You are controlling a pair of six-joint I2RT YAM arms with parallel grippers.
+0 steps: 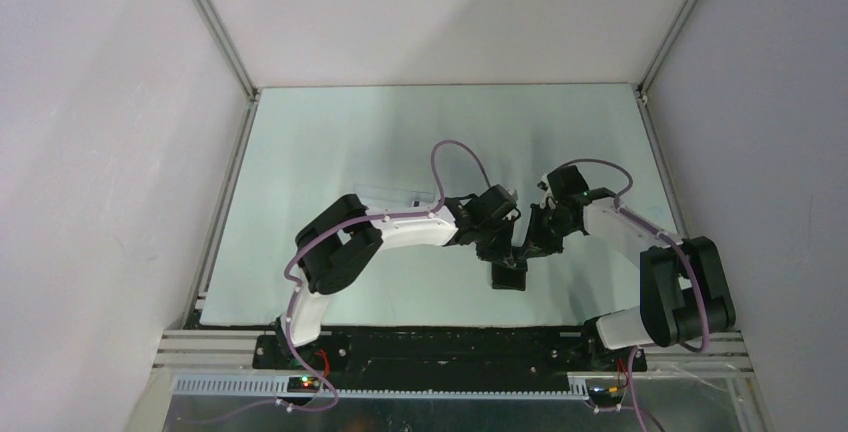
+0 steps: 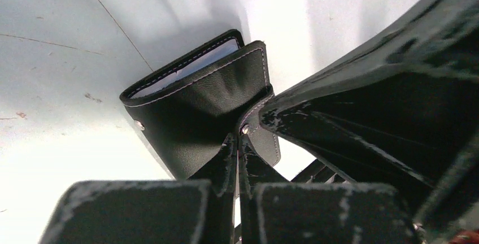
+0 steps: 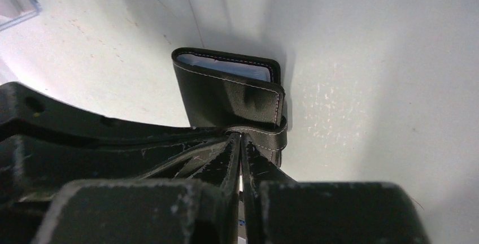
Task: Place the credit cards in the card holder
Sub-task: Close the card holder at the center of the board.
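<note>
Zero loose cards show on the tabletop (image 1: pixel 330 152) round either tool, so most of the job looks done, imo. The holder (image 1: pixel 508 274) sits folded just past both sets of tips, btw the two tools, flat face toward them. A pale strip (image 2: pixel 186 69) shows inside its far edge, beyond the left tool (image 2: pixel 238 142). Could be cards or pocket lining, can't tell which, nor how many. The left tool is clenched tight, tips right at the stud of the tab (image 2: pixel 265 139). The right tool (image 3: pixel 241 139) is clenched too, tips touching the tab on the holder's flat face. Whether either one nips the tab or just presses on it, can't tell. The tab looks unsnapped in the left wrist view, folded over the holder's front with its end at the tips. A clear box (image 1: pixel 395 195) lies well behind the left tool, by its forearm; contents not readable. Left to do, prob.: fasten tab, let go, pull back.
</note>
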